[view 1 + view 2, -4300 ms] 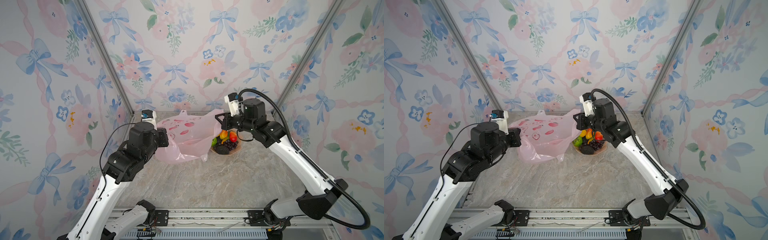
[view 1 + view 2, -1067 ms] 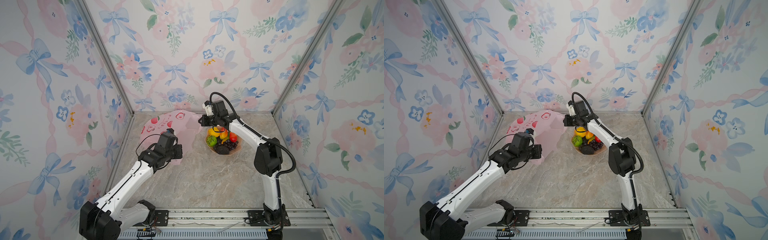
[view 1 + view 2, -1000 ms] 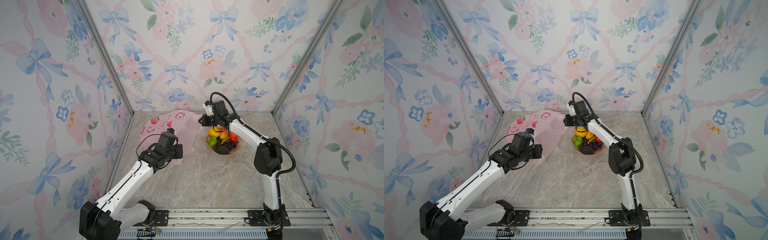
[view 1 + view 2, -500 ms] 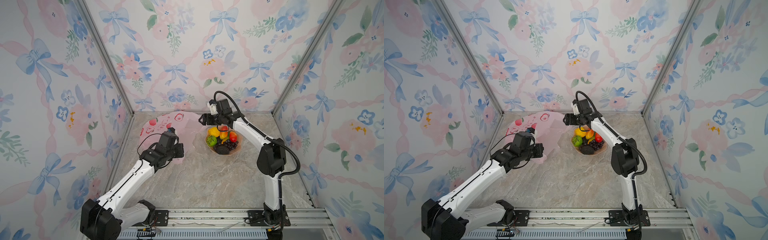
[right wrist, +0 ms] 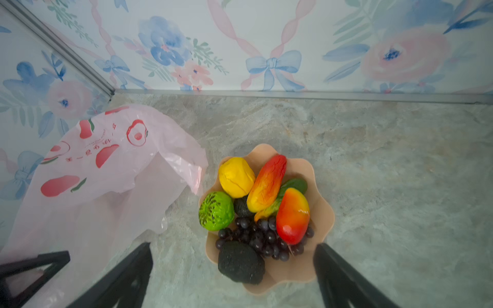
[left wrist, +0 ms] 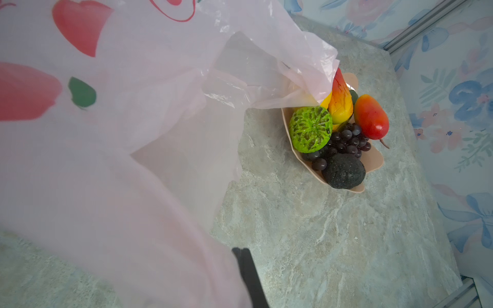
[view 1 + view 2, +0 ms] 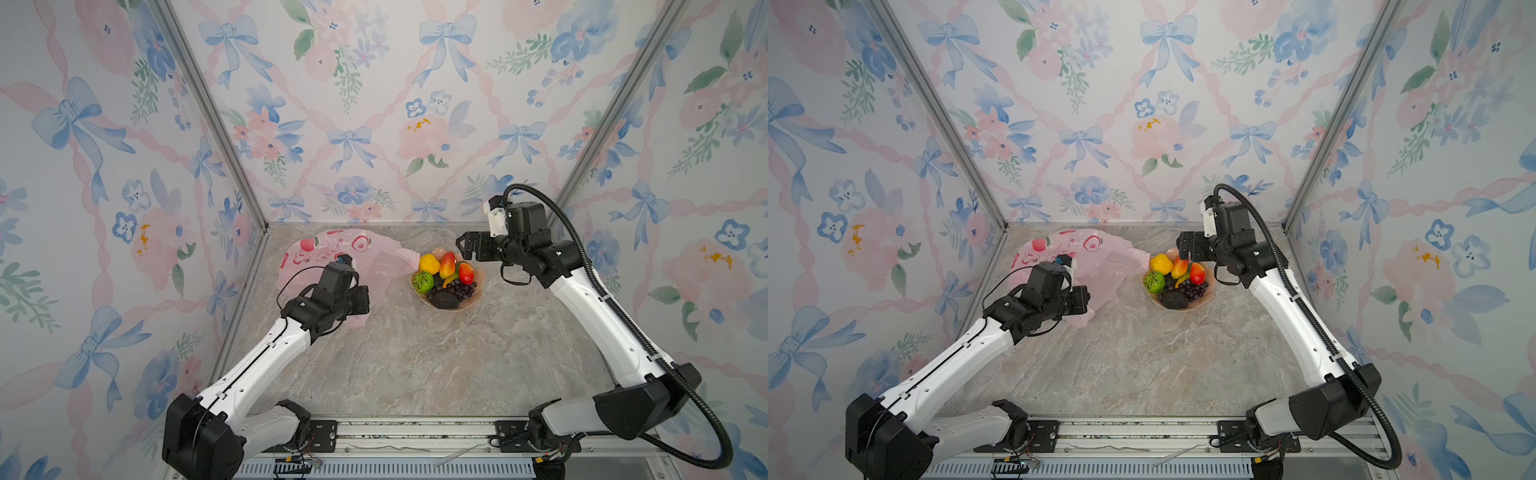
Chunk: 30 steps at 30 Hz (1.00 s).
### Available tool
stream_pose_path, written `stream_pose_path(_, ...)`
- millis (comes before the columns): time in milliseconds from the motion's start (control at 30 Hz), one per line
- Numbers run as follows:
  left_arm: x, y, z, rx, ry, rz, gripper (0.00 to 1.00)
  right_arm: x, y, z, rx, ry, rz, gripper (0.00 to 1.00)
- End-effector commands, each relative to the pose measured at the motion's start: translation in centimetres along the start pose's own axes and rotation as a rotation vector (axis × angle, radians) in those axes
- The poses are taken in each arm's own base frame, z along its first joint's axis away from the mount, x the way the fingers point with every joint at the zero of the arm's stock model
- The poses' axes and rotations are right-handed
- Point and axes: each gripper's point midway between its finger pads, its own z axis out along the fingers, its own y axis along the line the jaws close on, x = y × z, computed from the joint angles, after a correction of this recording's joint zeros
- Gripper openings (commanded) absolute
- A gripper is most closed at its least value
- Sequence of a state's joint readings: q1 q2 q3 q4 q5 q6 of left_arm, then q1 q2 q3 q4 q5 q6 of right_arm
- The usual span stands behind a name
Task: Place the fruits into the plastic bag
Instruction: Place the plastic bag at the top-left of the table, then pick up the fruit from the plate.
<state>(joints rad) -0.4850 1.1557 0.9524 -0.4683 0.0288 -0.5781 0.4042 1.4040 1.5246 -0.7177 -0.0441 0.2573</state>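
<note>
Over the far right rim of the peach dish [image 7: 478, 284], the right gripper [image 7: 462, 248] hangs empty with its jaws spread wide, the fruits [image 5: 266, 184] all heaped in the dish below it. Across the marble table [image 7: 415, 365], the left gripper [image 6: 241, 253] is pressed together on a fold of the pink plastic bag [image 7: 324, 253], which slumps just beside the dish, one flap reaching its rim.

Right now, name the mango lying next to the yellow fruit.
The longer mango, right beside the yellow fruit; the redder mango sits past it, beside the grapes.
</note>
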Motion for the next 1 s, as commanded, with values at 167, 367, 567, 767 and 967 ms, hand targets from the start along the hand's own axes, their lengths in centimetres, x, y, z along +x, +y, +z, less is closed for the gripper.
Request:
stream_pose_path(167,-0.5,-1.4,-0.1,0.057,-0.017,-0.013,0.00,11.1,1.6,3.5,0.019,0.351,-0.063,0.98)
stream_pose_path(367,-0.6,-1.6,0.4,0.062,-0.006,-0.015,0.00,10.9,4.5,7.7,-0.025,0.389,-0.119,0.98)
stream_pose_path(567,-0.8,-1.9,0.3,0.068,-0.015,-0.028,0.00,10.9,5.4,12.1,-0.019,0.451,-0.112,0.99)
stream_pose_path(767,-0.6,-2.2,1.1,0.069,0.003,-0.022,0.00,12.1,4.5,14.9,0.039,0.501,-0.085,0.97)
stream_pose_path(967,-0.1,-2.2,1.5,0.068,0.018,-0.013,0.00,12.9,4.3,16.6,0.053,0.512,-0.074,0.93)
